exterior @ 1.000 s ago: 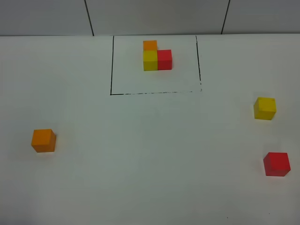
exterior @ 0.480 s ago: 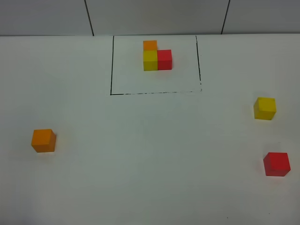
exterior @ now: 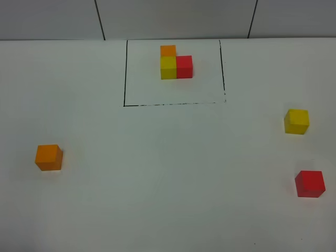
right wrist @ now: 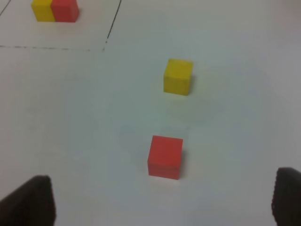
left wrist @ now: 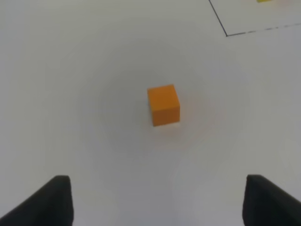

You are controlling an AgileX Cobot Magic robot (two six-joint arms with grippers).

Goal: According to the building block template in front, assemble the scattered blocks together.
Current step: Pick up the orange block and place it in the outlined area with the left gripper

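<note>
Left gripper (left wrist: 162, 202): jaws spread wide with nothing between them, above the table (exterior: 168, 173); the loose orange cube (left wrist: 163, 104) sits ahead of the fingertips, untouched.
Right gripper (right wrist: 157, 200): jaws wide apart and holding nothing; the red cube (right wrist: 165, 157) is ahead of it, with the yellow cube (right wrist: 178, 76) beyond.
Wrist views only: both pairs of dark fingertips.
High view only: the whole template (exterior: 176, 64) inside its black outline (exterior: 125, 73); the right wrist view catches just its yellow and red cubes.
Template lie: an L; orange and yellow run toward the far wall, and red juts right from yellow.
Loose cubes: orange far left, yellow and red far right, all well apart.
Count: three loose cubes, one per colour; three joined cubes; two grippers.
</note>
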